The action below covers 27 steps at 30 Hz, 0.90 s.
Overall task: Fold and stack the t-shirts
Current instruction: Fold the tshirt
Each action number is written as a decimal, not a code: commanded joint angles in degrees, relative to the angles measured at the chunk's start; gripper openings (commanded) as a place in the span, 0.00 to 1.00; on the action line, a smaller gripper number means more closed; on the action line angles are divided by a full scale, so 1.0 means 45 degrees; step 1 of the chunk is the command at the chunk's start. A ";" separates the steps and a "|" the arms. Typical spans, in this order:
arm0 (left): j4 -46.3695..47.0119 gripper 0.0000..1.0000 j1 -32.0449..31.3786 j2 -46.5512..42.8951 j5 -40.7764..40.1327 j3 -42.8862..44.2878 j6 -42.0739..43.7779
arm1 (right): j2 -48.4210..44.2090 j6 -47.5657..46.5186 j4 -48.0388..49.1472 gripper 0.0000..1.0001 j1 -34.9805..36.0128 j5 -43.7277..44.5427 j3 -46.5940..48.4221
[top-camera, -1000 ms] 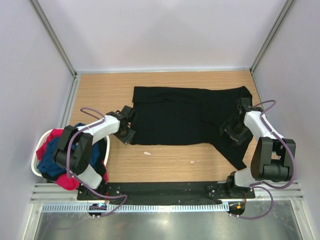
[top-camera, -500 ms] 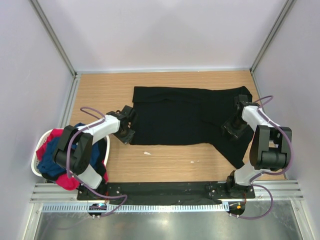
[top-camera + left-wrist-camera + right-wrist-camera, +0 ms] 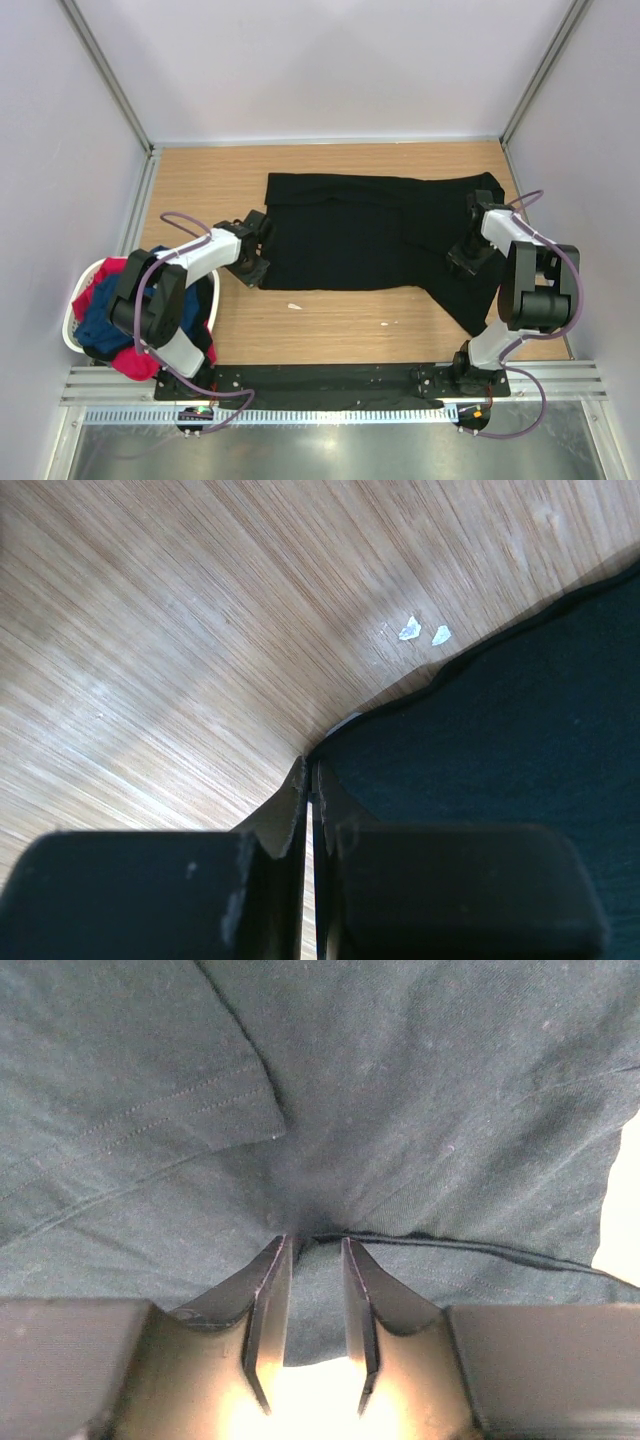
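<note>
On the wooden bench (image 3: 200, 190) the large black cloth t-shirt (image 3: 360, 235) lies spread and unfolded, one corner pinched in the clenched left tool (image 3: 310, 780), a pucker between the right tool's closing fingers, while a navy shirt (image 3: 100, 322) and a red-pink shirt (image 3: 92, 288) wait in the white plastic basket (image 3: 70, 335) behind the left tool.

A white laundry basket (image 3: 69, 330) sits beside the desk's (image 3: 200, 180) near-left corner; two white scraps (image 3: 294, 306) lie towards its near edge.
</note>
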 commanded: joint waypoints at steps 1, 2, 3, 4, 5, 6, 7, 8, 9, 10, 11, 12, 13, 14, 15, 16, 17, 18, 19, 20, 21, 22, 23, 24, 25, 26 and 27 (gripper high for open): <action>-0.0259 0.00 0.0017 0.0053 -0.0462 0.0349 -0.0256 | 0.0205 0.0135 0.0231 0.32 0.0073 0.0436 0.0319; -0.0297 0.00 0.0017 0.0034 -0.0463 0.0330 -0.0275 | 0.0225 0.0115 0.0270 0.30 0.0073 0.0494 0.0319; -0.0298 0.01 0.0017 -0.0024 -0.0482 0.0330 -0.0276 | 0.0283 0.0115 0.0270 0.28 0.0053 0.0514 0.0338; -0.0278 0.00 -0.0003 -0.0044 -0.0521 0.0310 -0.0295 | 0.0303 0.0076 0.0251 0.25 0.0072 0.0534 0.0377; -0.0317 0.00 0.0016 -0.0083 -0.0541 0.0330 -0.0295 | 0.0303 0.0095 0.0212 0.18 0.0053 0.0534 0.0378; -0.0356 0.00 0.0017 -0.0122 -0.0579 0.0310 -0.0315 | 0.0342 0.0095 0.0212 0.14 0.0053 0.0572 0.0436; -0.0395 0.01 0.0017 -0.0142 -0.0599 0.0349 -0.0315 | 0.0323 0.0095 0.0134 0.10 0.0053 0.0573 0.0552; -0.0492 0.00 0.0017 -0.0142 -0.0677 0.0369 -0.0315 | 0.0304 0.0095 -0.0041 0.04 0.0053 0.0592 0.0612; -0.0570 0.00 0.0017 -0.0239 -0.0716 0.0524 -0.0237 | 0.0284 0.0115 -0.0158 0.01 0.0072 0.0650 0.0689; -0.0726 0.00 0.0017 -0.0278 -0.0775 0.0622 -0.0159 | 0.0168 0.0096 -0.0372 0.01 0.0073 0.0709 0.0903; -0.0805 0.00 0.0017 -0.0318 -0.0833 0.0700 -0.0081 | 0.0070 0.0095 -0.0510 0.01 0.0053 0.0729 0.1021; -0.0902 0.00 0.0017 -0.0357 -0.0969 0.0817 -0.0061 | -0.0028 0.0095 -0.0627 0.01 0.0053 0.0806 0.1138; -0.0980 0.00 -0.0003 -0.0434 -0.1048 0.1031 0.0075 | -0.0241 0.0057 -0.0841 0.01 0.0072 0.0943 0.1391; -0.1194 0.00 0.0016 -0.0454 -0.1184 0.1168 0.0134 | -0.0340 0.0056 -0.0998 0.01 0.0053 0.0983 0.1548; -0.1293 0.01 0.0017 -0.0474 -0.1243 0.1305 0.0173 | -0.0419 0.0037 -0.1154 0.01 0.0053 0.1060 0.1704; -0.1371 0.00 0.0017 -0.0435 -0.1321 0.1596 0.0251 | -0.0458 -0.0002 -0.1291 0.01 0.0053 0.1119 0.2015; -0.1604 0.00 0.0017 -0.0435 -0.1399 0.1754 0.0290 | -0.0574 -0.0002 -0.1544 0.01 0.0053 0.1139 0.2192; -0.1664 0.00 0.0017 -0.0416 -0.1458 0.1891 0.0349 | -0.0576 -0.0022 -0.1662 0.01 0.0072 0.1139 0.2368; -0.1742 0.00 -0.0003 -0.0338 -0.1555 0.2221 0.0446 | -0.0614 -0.0061 -0.1857 0.01 0.0073 0.1236 0.2718; -0.1878 0.00 0.0016 -0.0279 -0.1595 0.2379 0.0505 | -0.0615 -0.0100 -0.1955 0.01 0.0111 0.1276 0.2895; -0.1957 0.00 -0.0003 -0.0221 -0.1653 0.2555 0.0544 | -0.0576 -0.0139 -0.1976 0.01 0.0131 0.1334 0.3052; -0.1977 0.00 0.0016 -0.0143 -0.1751 0.2692 0.0583 | -0.0518 -0.0178 -0.2092 0.01 0.0189 0.1431 0.3460; -0.2132 0.00 -0.0003 0.0032 -0.1790 0.3041 0.0642 | -0.0440 -0.0275 -0.2112 0.01 0.0228 0.1548 0.3657; -0.2192 0.00 -0.0003 0.0130 -0.1829 0.3180 0.0662 | -0.0207 -0.0334 -0.2132 0.01 0.0268 0.1588 0.4104; -0.2250 0.00 -0.0003 0.0247 -0.1907 0.3336 0.0701 | -0.0050 -0.0392 -0.2171 0.01 0.0365 0.1627 0.4340; -0.2328 0.00 -0.0003 0.0422 -0.1966 0.3628 0.0701 | 0.0145 -0.0490 -0.2191 0.01 0.0443 0.1724 0.4613; -0.2348 0.00 -0.0003 0.0521 -0.2025 0.3766 0.0682 | 0.0592 -0.0665 -0.2229 0.01 0.0540 0.1783 0.4906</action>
